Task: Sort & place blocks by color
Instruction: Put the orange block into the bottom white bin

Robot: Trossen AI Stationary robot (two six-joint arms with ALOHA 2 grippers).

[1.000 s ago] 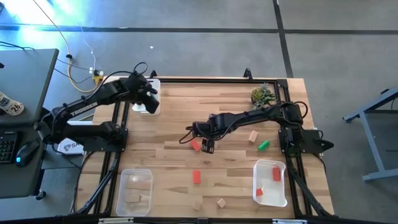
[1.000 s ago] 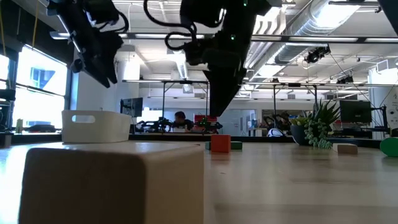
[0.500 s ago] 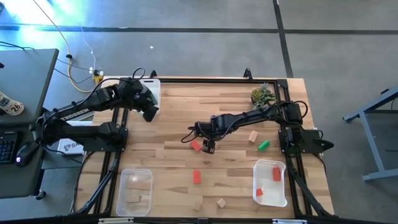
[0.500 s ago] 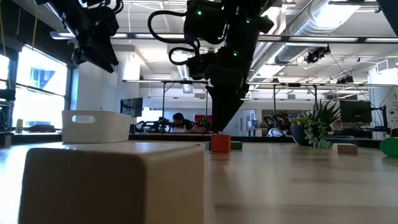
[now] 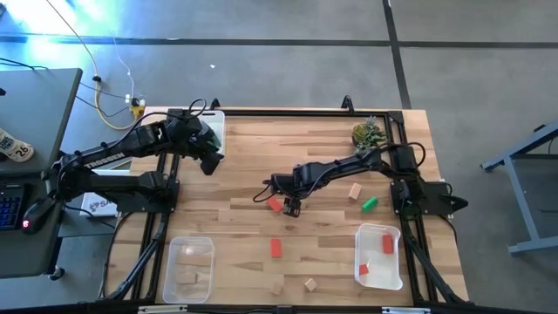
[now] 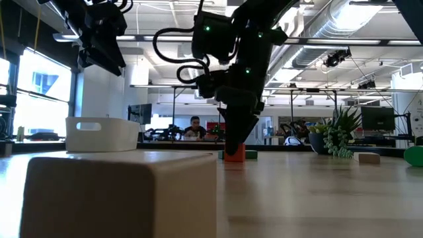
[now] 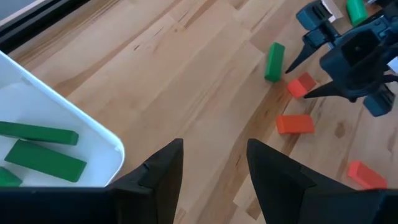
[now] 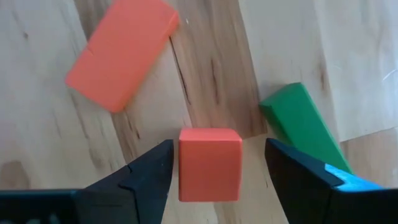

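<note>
My right gripper [image 8: 217, 180] is open and points down at mid-table, its fingers on either side of a red cube [image 8: 209, 163] without touching it. The cube rests flat on the wood, with a red bar [image 8: 122, 53] and a green block [image 8: 301, 124] close by. In the low view the right gripper [image 6: 234, 142] stands just over the cube [image 6: 234, 154]. My left gripper [image 7: 214, 174] is open and empty in the air beside the far-left white tray [image 5: 214, 124], which holds green bars [image 7: 43, 160].
A clear tray [image 5: 379, 255] at the near right holds red blocks; another [image 5: 190, 269] at the near left holds tan ones. Loose on the wood are a red bar [image 5: 275, 248], tan blocks [image 5: 355, 191] [image 5: 309, 284] and a green block [image 5: 370, 203]. A potted plant [image 5: 368, 133] stands far right.
My left gripper has swung off the white tray toward the table's near edge and risen a little, staying open. My right gripper has come down until its open fingers stand on either side of the red cube. No block has moved.
</note>
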